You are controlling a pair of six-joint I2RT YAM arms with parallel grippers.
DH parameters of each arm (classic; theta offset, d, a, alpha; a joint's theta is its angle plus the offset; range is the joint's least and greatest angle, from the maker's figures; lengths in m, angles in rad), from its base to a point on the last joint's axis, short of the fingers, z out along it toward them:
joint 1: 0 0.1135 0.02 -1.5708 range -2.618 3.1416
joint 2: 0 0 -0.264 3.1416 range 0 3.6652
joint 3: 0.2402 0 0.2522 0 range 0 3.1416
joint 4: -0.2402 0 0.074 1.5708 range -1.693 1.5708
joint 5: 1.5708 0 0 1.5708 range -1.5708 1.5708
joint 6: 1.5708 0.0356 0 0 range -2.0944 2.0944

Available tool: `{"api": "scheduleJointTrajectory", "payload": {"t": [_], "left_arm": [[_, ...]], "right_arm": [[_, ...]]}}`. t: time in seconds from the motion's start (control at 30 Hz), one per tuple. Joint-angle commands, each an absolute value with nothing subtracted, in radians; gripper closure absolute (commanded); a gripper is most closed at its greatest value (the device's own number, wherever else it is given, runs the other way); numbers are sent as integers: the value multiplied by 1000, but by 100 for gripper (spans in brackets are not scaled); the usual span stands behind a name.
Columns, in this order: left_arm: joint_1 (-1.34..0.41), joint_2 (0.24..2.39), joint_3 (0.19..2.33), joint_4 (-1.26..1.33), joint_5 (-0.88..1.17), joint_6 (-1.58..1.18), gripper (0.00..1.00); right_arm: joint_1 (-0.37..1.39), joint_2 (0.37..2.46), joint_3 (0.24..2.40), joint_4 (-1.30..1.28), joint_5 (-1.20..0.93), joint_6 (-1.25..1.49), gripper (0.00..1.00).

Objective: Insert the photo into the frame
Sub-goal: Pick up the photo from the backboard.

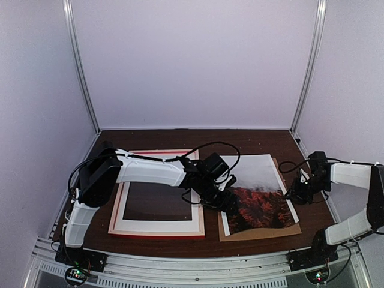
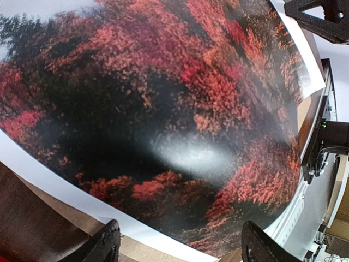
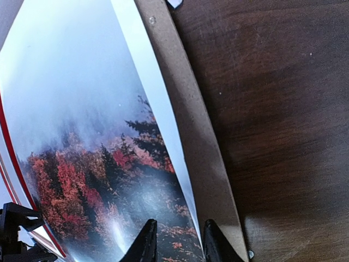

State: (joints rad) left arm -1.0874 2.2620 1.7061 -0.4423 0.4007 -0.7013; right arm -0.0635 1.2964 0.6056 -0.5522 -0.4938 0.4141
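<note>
The photo [image 1: 259, 191], a red-orange landscape under misty sky with a white border, lies on the brown backing board [image 1: 258, 233] at the right of the table. The frame [image 1: 157, 230], red-edged with a pale back, lies flat to its left. My left gripper [image 1: 231, 202] hovers over the photo's left part, jaws wide open and empty. In the left wrist view [image 2: 180, 248] the photo [image 2: 163, 109] fills the picture. My right gripper [image 1: 298, 193] is at the photo's right edge. In the right wrist view [image 3: 180, 245] its jaws stand a small gap apart over that edge [image 3: 163, 125].
The backing board [image 3: 202, 153] sticks out past the photo's right and front edges. Dark wooden table [image 1: 258, 141] lies behind and to the right. White walls and metal posts [image 1: 82, 72] close in the back and sides. Cables loop above the left wrist [image 1: 216, 147].
</note>
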Motion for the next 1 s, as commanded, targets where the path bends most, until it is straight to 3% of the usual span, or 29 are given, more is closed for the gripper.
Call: {"api": "scheduleJointTrajectory", "payload": {"t": [0.0,0.33,0.63,0.97], "left_arm": [[-1097,2283,1667,-443,374,-711,23],[-1096,2278,1667,-439,370,-715,23],[-1095,2248,1661,-448,349,-710,23],[-1066,2133,1619,-459,276,-676,14]], "right_arm": [[-64,1297,581,-551,-493,424,71],[-64,1299,573,-537,-543,407,78],[-64,1290,583,-544,-548,398,99],[-63,1190,679,-631,-544,400,100]]}}
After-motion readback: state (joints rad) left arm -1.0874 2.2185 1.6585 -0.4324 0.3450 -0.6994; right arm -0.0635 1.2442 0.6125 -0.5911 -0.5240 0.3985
